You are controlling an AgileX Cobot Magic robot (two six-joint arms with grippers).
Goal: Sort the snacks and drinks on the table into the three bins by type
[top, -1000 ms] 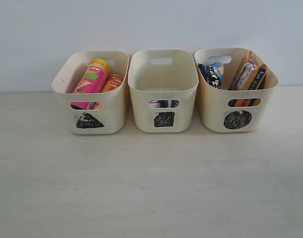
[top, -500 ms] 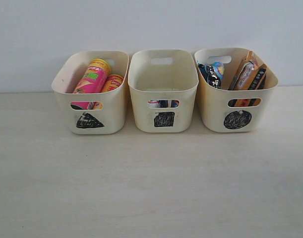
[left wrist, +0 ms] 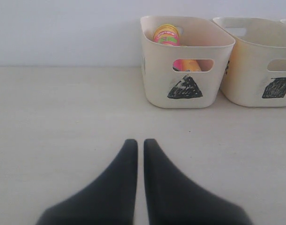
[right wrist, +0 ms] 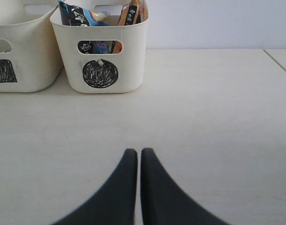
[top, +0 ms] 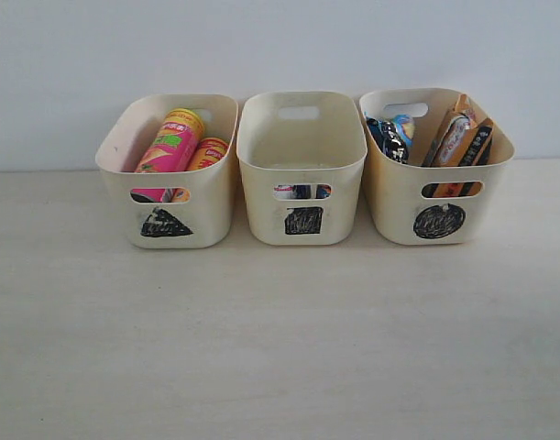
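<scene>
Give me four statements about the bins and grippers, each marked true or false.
1. The pink can lies in the triangle bin. True.
2. The orange bag shares a bin with the pink can. False: it stands in the circle bin with the blue-black bag.
3. The left gripper and the right gripper are both shut, holding nothing. True.
4. The right gripper grips the yellow can. False: that can is in the triangle bin beside the pink can.
</scene>
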